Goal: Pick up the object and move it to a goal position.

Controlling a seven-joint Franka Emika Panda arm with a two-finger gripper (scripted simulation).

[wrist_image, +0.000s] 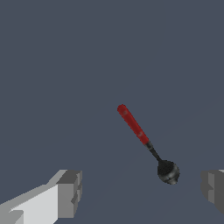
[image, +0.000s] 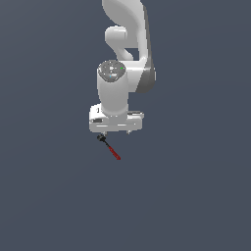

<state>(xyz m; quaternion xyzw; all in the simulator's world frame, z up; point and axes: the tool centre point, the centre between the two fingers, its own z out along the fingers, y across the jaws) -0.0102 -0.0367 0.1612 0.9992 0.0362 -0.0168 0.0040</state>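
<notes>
Spoon (wrist_image: 146, 142) is the nearest word for the object, though a tiny one: a thin red handle, a short dark neck, and a small rounded black head with a dull sheen. In the wrist view the red grip makes up the greater part of its length, the black neck narrows below it, and the head is a glossy bowl that is wider than the handle. It lies flat on the plain slate-grey surface (wrist_image: 65, 65), set at a slant.

In the exterior view the same tool (image: 110, 147) shows as a short diagonal stroke just below the white arm's (image: 128, 44) hand, its black head nearest the hand and its red handle pointing away, down and toward the exterior view's right. It looks very small beside the hand.

The gripper (wrist_image: 142, 190) has its fingers spread wide: in the wrist view one grey pad (wrist_image: 70, 192) is at one side of the frame and the other at the far side, with a broad gap between them. The spoon's head lies within that gap, closer to the second pad, touching neither. The handle reaches out beyond the fingertips. Nothing is held.
</notes>
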